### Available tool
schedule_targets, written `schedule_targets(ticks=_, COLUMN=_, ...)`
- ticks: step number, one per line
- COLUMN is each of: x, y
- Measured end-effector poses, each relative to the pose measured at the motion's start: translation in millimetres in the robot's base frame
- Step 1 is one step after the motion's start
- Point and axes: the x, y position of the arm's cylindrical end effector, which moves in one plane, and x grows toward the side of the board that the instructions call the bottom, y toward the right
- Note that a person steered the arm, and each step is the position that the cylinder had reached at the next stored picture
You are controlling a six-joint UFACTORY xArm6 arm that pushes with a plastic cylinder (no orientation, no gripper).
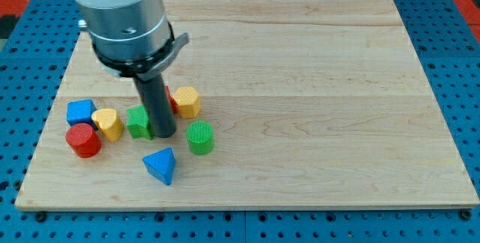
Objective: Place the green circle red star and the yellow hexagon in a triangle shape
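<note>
My tip (pixel 164 133) sits bare, holding nothing, in the lower left of the frame. The green circle (pixel 199 137) lies just to its right, the yellow hexagon (pixel 187 101) just above-right. The red star (pixel 172 99) peeks from behind the rod, touching the hexagon's left.

Arm (pixel 124 14) comes down from view's top-left, rod vertical, my tip (pixel 165 134) on board.

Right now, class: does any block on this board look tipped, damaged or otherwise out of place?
Nothing stands out. All blocks sit flat and whole at the view's left of the board. My tip hides most of the red star.
</note>
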Motion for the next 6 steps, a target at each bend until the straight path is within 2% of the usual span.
schedule_targets(ticks=1, x=0, y=64)
schedule_targets(ticks=2, x=2, y=36)
schedule_targets(ticks=4, x=23, y=74)
schedule_targets(ticks=5, x=2, y=49)
schedule_targets(ticks=6, x=-64, y=28)
